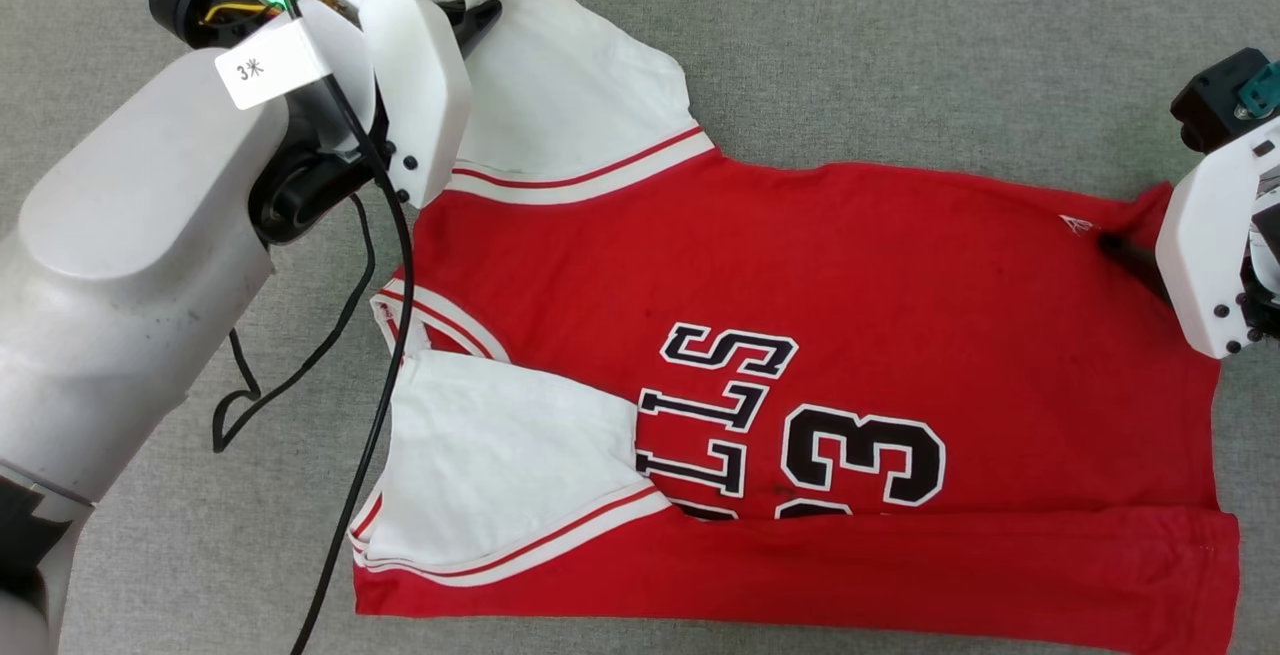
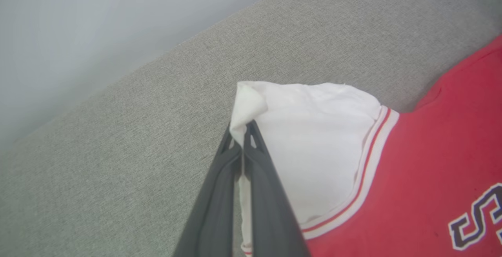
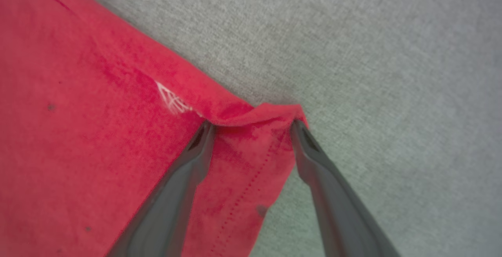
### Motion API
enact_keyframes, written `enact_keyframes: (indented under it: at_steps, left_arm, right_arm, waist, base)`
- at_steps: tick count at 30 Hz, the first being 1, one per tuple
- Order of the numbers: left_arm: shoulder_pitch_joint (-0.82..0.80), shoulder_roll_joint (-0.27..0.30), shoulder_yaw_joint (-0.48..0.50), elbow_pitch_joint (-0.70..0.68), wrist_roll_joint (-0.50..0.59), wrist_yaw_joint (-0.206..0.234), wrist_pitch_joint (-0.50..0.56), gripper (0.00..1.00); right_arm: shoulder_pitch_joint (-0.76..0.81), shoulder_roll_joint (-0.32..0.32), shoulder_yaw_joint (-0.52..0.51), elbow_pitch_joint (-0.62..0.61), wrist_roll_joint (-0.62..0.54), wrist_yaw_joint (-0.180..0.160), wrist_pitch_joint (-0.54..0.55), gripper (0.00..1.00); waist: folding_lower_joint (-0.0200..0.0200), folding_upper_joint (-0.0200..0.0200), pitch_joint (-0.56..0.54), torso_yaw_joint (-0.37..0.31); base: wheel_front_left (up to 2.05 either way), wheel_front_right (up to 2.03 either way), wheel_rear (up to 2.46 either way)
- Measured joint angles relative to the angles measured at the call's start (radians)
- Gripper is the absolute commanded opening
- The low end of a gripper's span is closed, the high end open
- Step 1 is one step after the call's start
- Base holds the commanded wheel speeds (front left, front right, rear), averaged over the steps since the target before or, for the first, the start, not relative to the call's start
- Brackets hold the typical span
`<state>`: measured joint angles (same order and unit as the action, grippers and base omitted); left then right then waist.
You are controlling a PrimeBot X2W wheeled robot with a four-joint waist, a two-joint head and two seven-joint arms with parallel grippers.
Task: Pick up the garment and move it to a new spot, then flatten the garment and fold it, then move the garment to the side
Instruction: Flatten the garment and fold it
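— Jaws of the left gripper (image 2: pixel 243 131)?
— Pressed together on a white sleeve corner of the garment (image 1: pixel 850 265); the right gripper (image 3: pixel 253 125) is spread astride the red hem.
— Beneath?
— The garment is laid flat on coarse grey woven cloth (image 1: pixel 900 55)

Your bench (image 1: pixel 900 55) wears grey woven cloth. The shirt (image 1: pixel 850 265) lies spread on it, collar toward 9 o'clock, hem toward 3, its 6 o'clock edge folded over the number. A black cable (image 1: pixel 331 555) trails near 8 o'clock.
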<state>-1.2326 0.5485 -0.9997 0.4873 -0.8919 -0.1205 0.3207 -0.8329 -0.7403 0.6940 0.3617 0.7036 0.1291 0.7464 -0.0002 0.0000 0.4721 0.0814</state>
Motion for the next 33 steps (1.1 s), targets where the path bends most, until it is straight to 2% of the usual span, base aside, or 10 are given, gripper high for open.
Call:
enact_keyframes:
  at_steps: [2, 3, 4, 11, 16, 23, 33]
  left_arm:
    - [0.000, -0.001, -0.002, 0.005, -0.001, -0.002, -0.006, 0.00]
    - [0.000, 0.000, -0.002, 0.008, -0.001, -0.002, -0.009, 0.00]
    - [0.000, 0.000, -0.002, 0.011, -0.002, -0.002, -0.013, 0.00]
    - [0.035, 0.010, -0.002, 0.028, -0.019, -0.003, -0.060, 0.00]
    - [0.101, 0.030, -0.010, 0.007, -0.025, 0.002, -0.087, 0.00]
    - [0.202, 0.084, -0.010, -0.091, -0.046, 0.044, -0.104, 0.00]
    - [0.399, 0.181, -0.021, -0.270, -0.094, 0.143, -0.122, 0.00]
  right_arm:
    - [-0.009, 0.000, 0.018, 0.021, 0.021, 0.000, -0.018, 0.98]
    - [-0.012, 0.000, 0.025, 0.029, 0.033, 0.000, -0.035, 0.16]
    - [-0.014, 0.001, 0.031, 0.035, 0.039, 0.000, -0.057, 0.00]
    - [-0.025, 0.019, 0.067, 0.084, 0.073, 0.002, -0.237, 0.00]
    - [-0.011, 0.009, 0.078, 0.086, 0.111, 0.002, -0.342, 0.00]
    - [0.060, -0.009, 0.085, 0.045, 0.143, 0.002, -0.442, 0.00]
    - [0.247, -0.030, 0.065, -0.029, 0.156, 0.002, -0.506, 0.00]
  waist:
    - [0.0000, 0.0000, 0.000, -0.001]
    - [0.0000, 0.0000, -0.001, -0.002]
    - [0.0000, 0.0000, -0.003, -0.004]
    - [0.0001, 0.0001, -0.048, -0.019]
    - [0.0002, 0.0001, -0.106, -0.028]
    - [0.0002, 0.0001, -0.192, -0.032]
    - [0.0001, 0.0001, -0.302, -0.024]
  base:
    - [0.00, 0.00, 0.00]
    - [0.00, 0.00, 0.00]
    - [0.00, 0.00, 0.00]
    - [0.00, 0.00, 0.00]
    - [0.00, 0.00, 0.00]
    - [0.00, 0.00, 0.00]
    - [0.00, 0.00, 0.00]
